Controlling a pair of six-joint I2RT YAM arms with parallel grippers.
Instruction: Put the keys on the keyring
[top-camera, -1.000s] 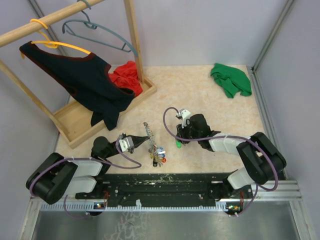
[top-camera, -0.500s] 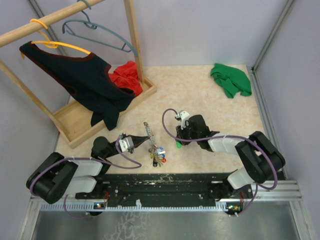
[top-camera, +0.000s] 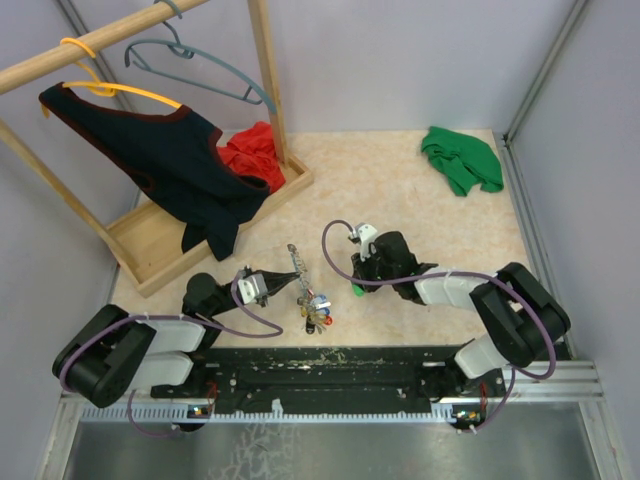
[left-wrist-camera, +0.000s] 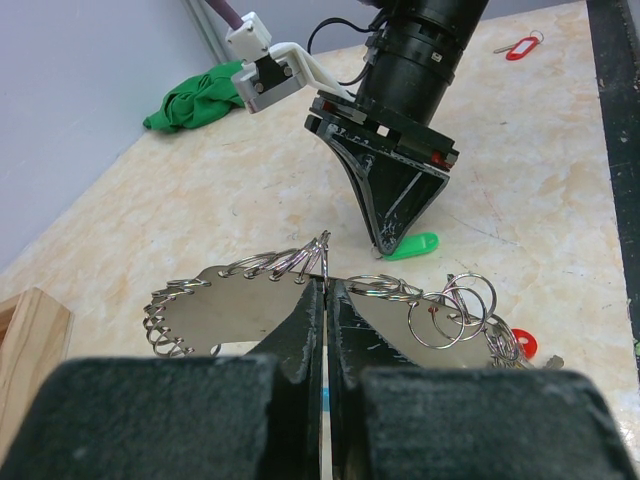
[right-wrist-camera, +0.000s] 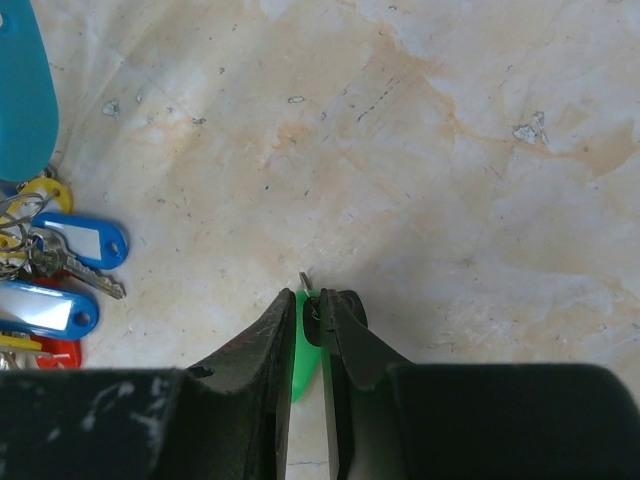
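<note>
Top: pickup step. The green-headed metal key lies on the marbled beige surface, right of the silvery coiled keyring. Left wrist: left tool pinched together on the keyring. Right wrist: right tool straddles the key head, can't tell if it's gripped. Next, I'd guess: clamp, lift, align with the ring.

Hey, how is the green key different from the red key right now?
The green key sits between the right gripper's jaws; the red key lies alone, untouched. The green key is close to the keyring; the red key lies farther off across the table. Both have bright plastic heads, and neither is on the keyring.
</note>
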